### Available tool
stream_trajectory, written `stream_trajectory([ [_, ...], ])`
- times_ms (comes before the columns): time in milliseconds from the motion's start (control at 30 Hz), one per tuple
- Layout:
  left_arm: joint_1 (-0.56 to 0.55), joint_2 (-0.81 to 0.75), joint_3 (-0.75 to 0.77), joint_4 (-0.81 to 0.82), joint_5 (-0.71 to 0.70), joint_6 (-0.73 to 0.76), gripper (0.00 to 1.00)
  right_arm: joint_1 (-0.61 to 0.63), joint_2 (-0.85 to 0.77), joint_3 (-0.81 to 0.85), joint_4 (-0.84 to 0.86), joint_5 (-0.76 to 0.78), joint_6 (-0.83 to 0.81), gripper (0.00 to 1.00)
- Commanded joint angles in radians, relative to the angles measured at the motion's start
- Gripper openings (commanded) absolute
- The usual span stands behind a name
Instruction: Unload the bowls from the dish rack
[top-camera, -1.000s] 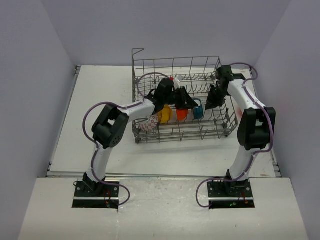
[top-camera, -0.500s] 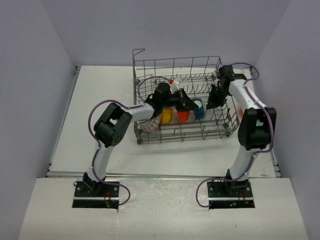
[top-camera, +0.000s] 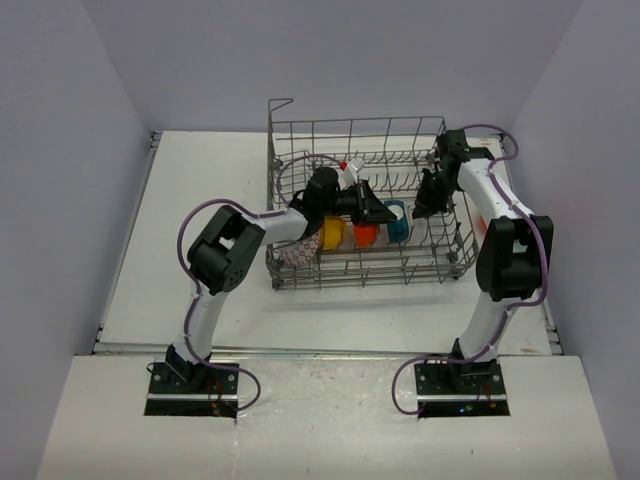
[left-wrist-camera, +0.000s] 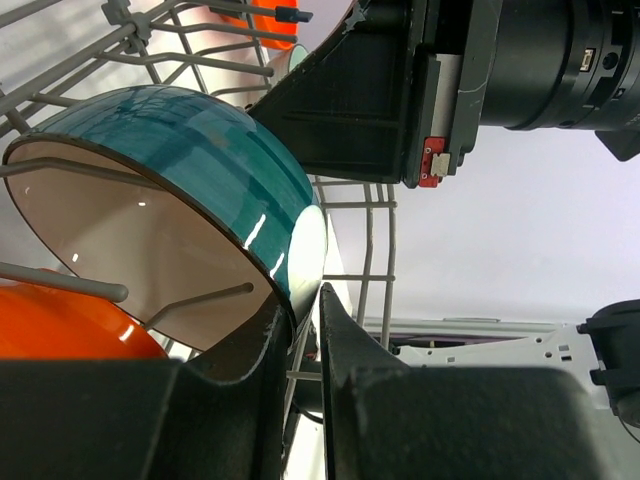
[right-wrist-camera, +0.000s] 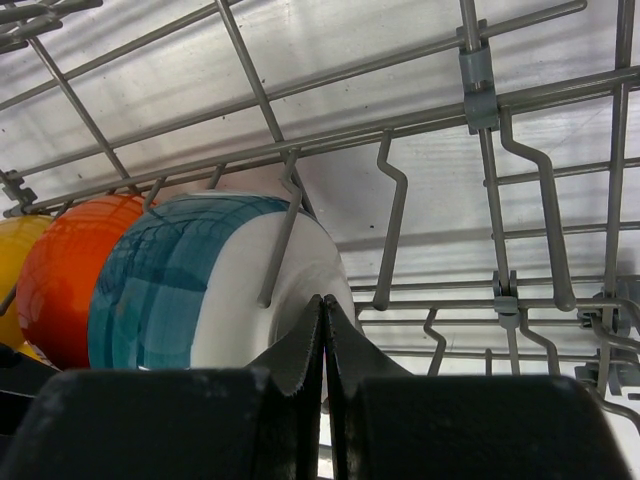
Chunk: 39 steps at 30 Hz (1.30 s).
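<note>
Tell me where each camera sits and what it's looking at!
Top external: above and behind the arms, looking down on the dish rack; both whole arms show.
Left wrist: on the left arm, inside the rack, facing into the teal bowl; its fingers show.
Right wrist: on the right arm, facing that bowl's outside; its closed fingers show.
Shared: all see the teal bowl.

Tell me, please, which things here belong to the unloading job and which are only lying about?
Job: dish rack, teal bowl, orange bowl, yellow bowl, red-patterned bowl.
Not the job: white table, purple cables.
</note>
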Motion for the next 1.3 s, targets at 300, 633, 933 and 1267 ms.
stream_trajectory([
  [300,0.024,-0.051,0.128,0.131,0.081,0.166,0.00,0.023,-0.029,0.029,0.009,-0.060,0.032,0.00],
  [633,0.039,-0.033,0.107,0.183,0.099,0.145,0.00,0.024,-0.061,-0.003,0.031,-0.097,0.038,0.00],
  [933,0.035,0.035,0.199,0.049,0.050,0.163,0.25,0.026,-0.137,-0.028,0.066,-0.185,0.030,0.00],
  [1267,0.033,0.085,0.288,-0.048,0.038,0.165,0.12,0.029,-0.151,-0.025,0.074,-0.292,0.057,0.00],
])
